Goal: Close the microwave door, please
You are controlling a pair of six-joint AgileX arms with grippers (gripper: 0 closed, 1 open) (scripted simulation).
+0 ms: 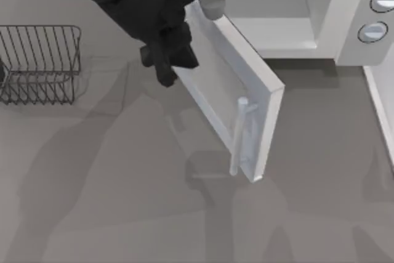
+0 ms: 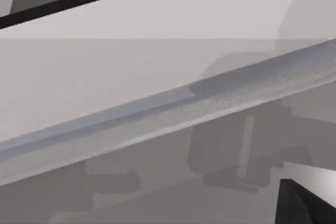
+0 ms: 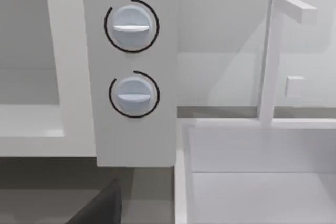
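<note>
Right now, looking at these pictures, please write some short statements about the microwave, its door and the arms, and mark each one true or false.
1. The microwave door is fully shut against the microwave. False: it stands swung open, and the pale cavity is exposed.
2. The left hand is at the door's outer face, on the side away from the cavity. True.
3. The bar handle is near the door's free edge. True.
4. A dark wire rack stands at the table's right side. False: it is at the left side.
5. The microwave has two round knobs on its side panel. True.
6. The left hand grips the bar handle. False: it is apart from the handle, nearer the hinge.
</note>
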